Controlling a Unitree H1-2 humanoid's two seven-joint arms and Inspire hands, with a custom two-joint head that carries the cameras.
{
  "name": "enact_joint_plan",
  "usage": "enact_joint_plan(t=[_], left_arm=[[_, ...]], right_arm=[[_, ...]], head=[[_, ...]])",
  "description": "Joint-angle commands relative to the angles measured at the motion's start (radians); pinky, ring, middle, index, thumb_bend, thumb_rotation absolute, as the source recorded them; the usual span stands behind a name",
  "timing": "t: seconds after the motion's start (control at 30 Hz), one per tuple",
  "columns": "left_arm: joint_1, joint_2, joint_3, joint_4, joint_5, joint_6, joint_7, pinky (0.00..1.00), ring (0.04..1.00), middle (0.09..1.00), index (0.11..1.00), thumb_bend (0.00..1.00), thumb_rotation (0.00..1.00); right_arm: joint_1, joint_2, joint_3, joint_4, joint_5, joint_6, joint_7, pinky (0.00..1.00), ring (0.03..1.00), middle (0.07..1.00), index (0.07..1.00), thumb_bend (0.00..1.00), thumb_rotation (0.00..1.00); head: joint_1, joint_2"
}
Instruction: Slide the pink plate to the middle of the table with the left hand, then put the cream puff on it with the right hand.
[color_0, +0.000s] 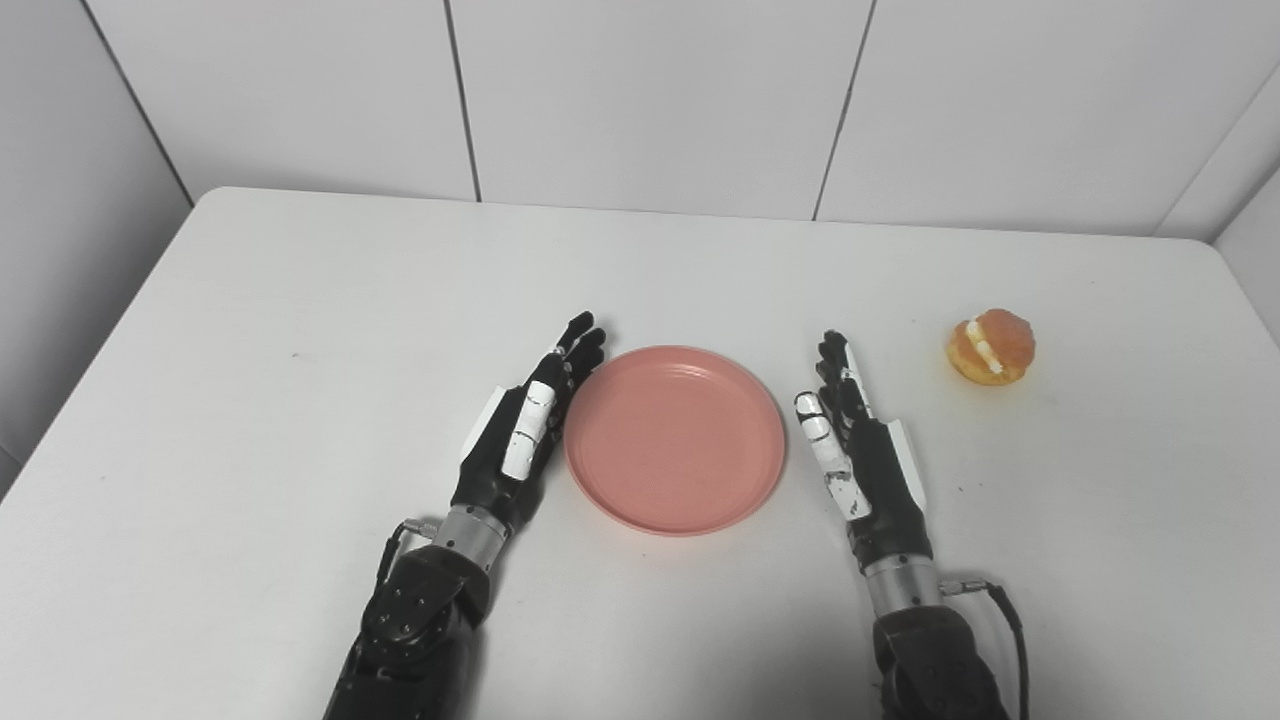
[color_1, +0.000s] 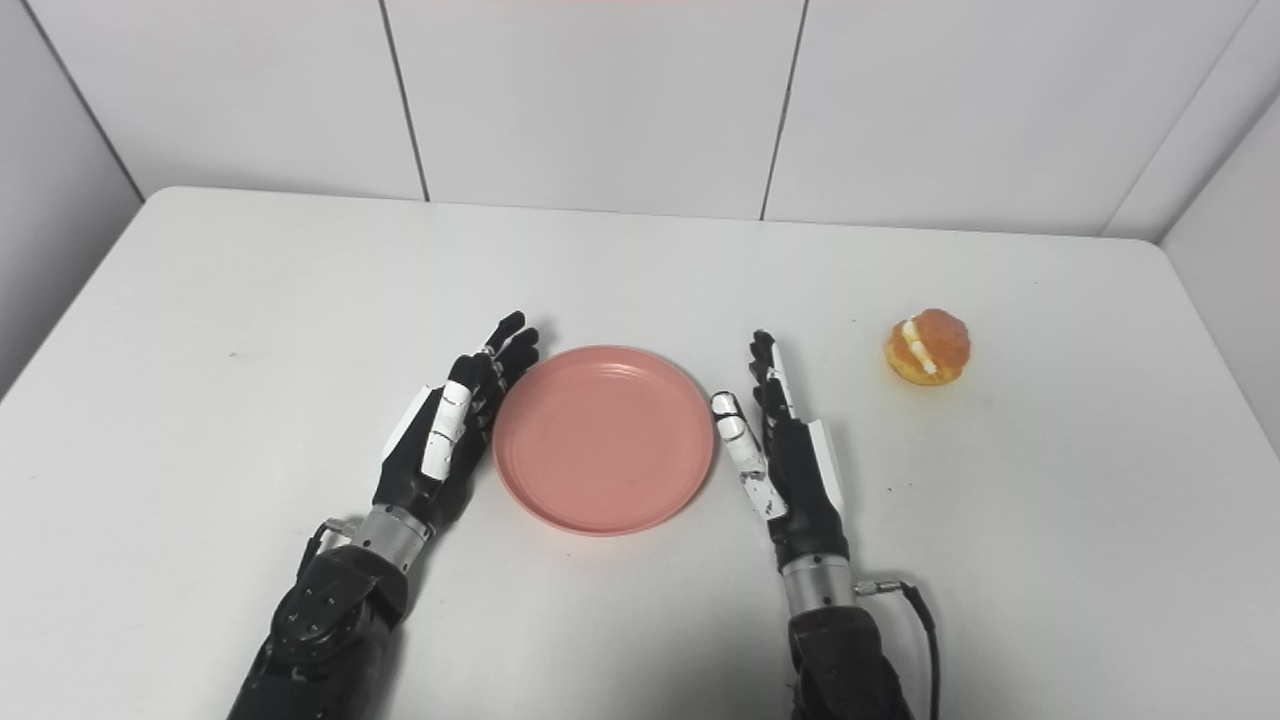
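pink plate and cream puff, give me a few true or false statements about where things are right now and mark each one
1. The pink plate lies between the two hands. True.
2. The cream puff sits on the plate. False: it rests on the table, to the right of the plate.
3. The right hand holds the cream puff. False: it is open and empty, beside the plate's right edge.
4. The left hand is open, fingers extended along the plate's left rim. True.
5. The plate is empty. True.

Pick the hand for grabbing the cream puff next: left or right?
Right. The right robot hand is open on the cream puff's side; the pink plate separates the left robot hand from it.
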Motion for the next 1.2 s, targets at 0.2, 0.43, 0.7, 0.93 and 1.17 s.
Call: enact_joint_plan(t=[0.2, 0.43, 0.7, 0.93, 1.17], left_arm=[[0.021, 0.009, 0.002, 0.075, 0.007, -0.018, -0.015, 1.0, 0.985, 0.975, 0.974, 0.74, 1.0], [0.014, -0.002, 0.011, 0.096, -0.006, -0.027, -0.021, 1.0, 0.996, 0.983, 0.984, 0.74, 1.0], [0.023, -0.012, 0.003, 0.078, 0.005, -0.004, -0.015, 1.0, 0.987, 0.981, 0.974, 0.72, 1.0], [0.025, -0.037, 0.006, 0.088, 0.023, -0.031, 0.005, 1.0, 0.995, 0.978, 0.974, 0.69, 1.0], [0.02, -0.082, 0.016, 0.105, 0.036, -0.056, 0.043, 1.0, 1.0, 0.989, 0.994, 0.67, 1.0]], right_arm=[[0.002, 0.016, 0.01, -0.005, -0.025, 0.041, -0.019, 1.0, 1.0, 1.0, 0.995, 0.7, 0.96], [0.006, 0.014, 0.016, -0.013, -0.032, 0.045, -0.023, 1.0, 1.0, 1.0, 0.997, 0.67, 0.97], [0.004, 0.004, 0.008, -0.005, 0.016, 0.023, -0.014, 1.0, 1.0, 1.0, 0.996, 0.71, 0.93], [-0.006, -0.012, -0.009, 0.02, 0.104, -0.027, 0.015, 0.99, 1.0, 1.0, 1.0, 0.72, 0.88], [-0.021, -0.039, -0.051, 0.039, 0.189, -0.062, 0.04, 1.0, 1.0, 1.0, 1.0, 0.67, 0.82]], head=[[0.002, 0.003], [0.0, 0.005], [0.022, 0.003], [0.062, 0.005], [0.101, 0.007]])
